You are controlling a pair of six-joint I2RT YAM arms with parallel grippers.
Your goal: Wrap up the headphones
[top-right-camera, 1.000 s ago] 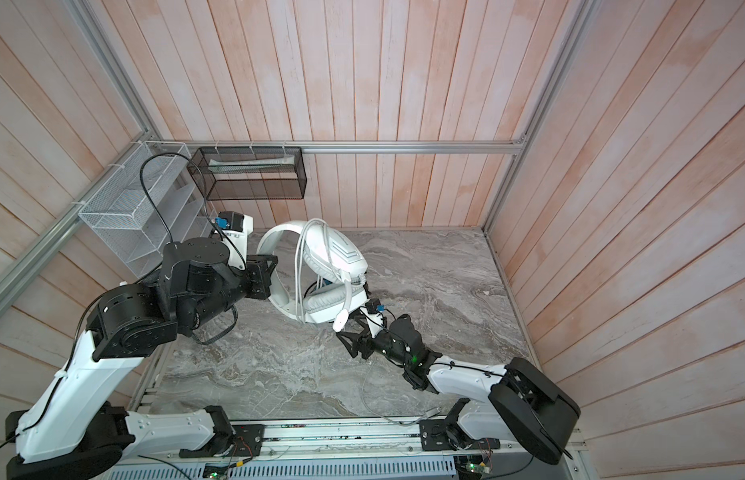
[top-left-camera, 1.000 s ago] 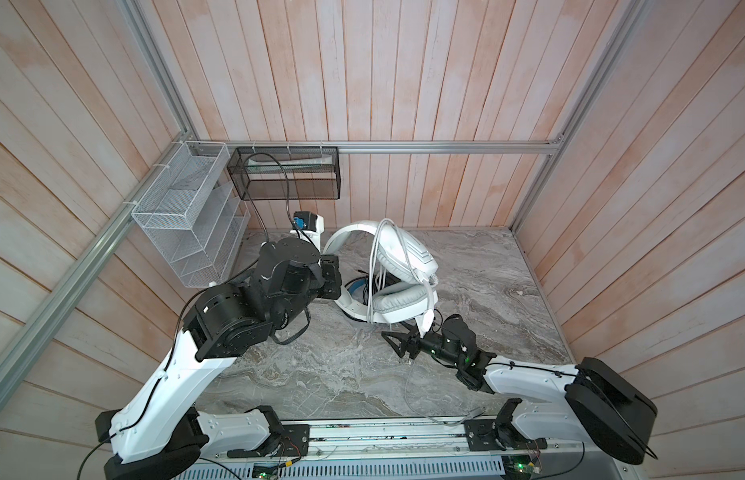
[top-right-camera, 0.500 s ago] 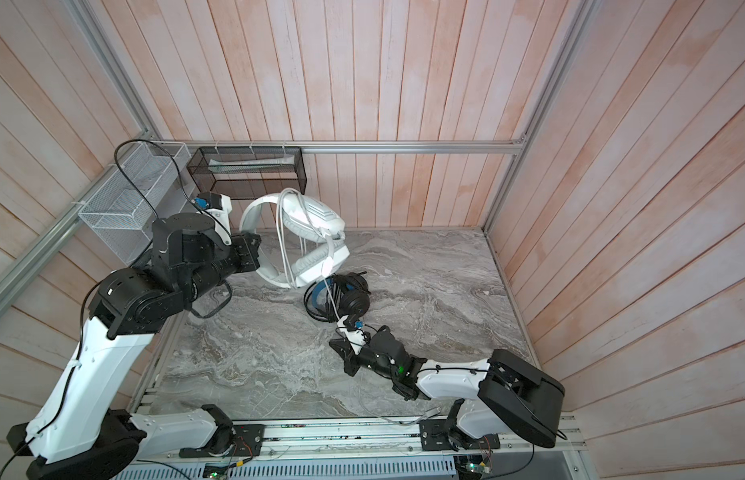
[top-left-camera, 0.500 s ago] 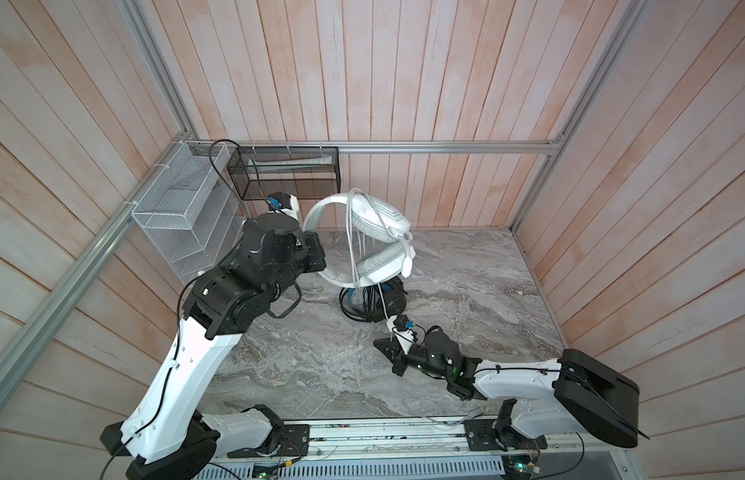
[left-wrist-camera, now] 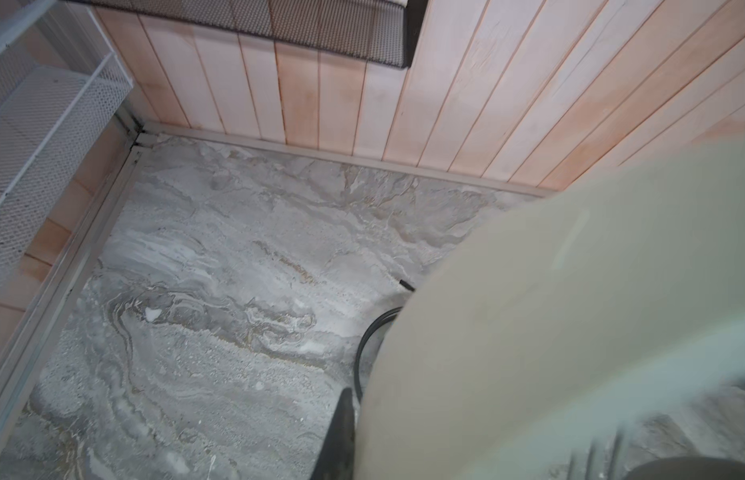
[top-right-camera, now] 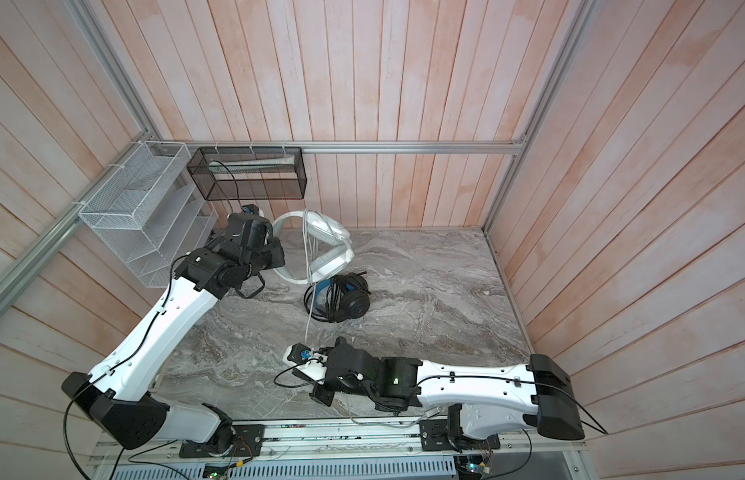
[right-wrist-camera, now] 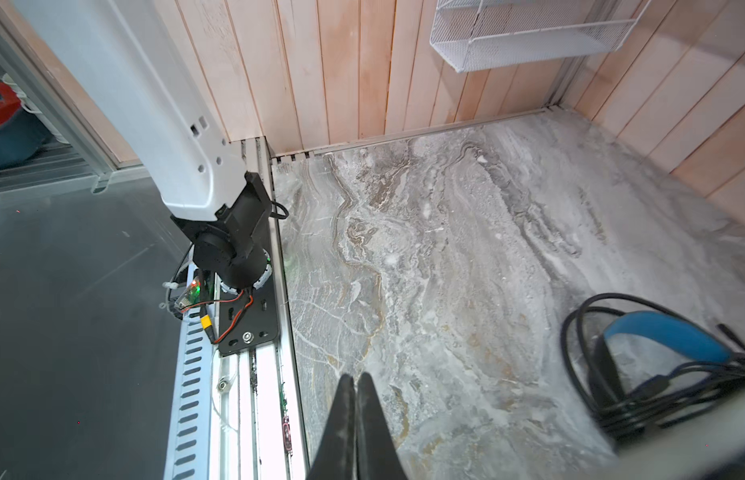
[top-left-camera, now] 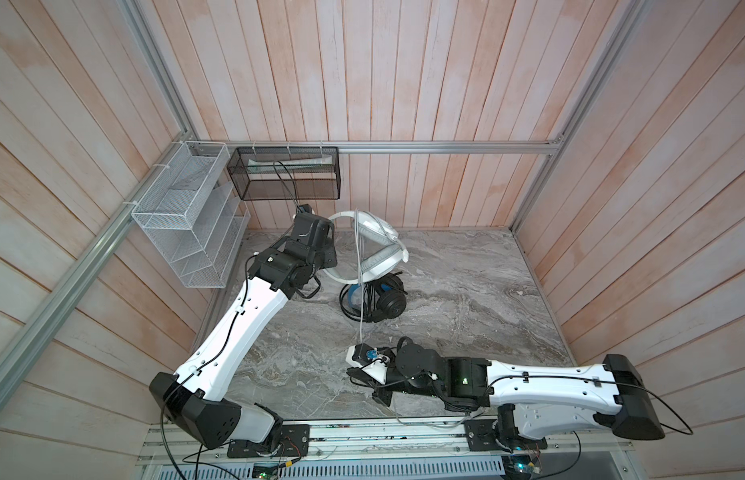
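Hanging from L gripper point(top-left-camera: 330, 255), whose fingers were clamped on its headband point(top-left-camera: 336, 273), white headset point(top-left-camera: 379, 249) was held raised just beside black headset point(top-left-camera: 387, 301); R gripper point(right-wrist-camera: 355, 386) fingers were pressed together.

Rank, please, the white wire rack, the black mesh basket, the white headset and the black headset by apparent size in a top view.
1. white wire rack
2. black mesh basket and white headset: about alike, and the headset is raised nearer the camera, so unranked
3. black headset
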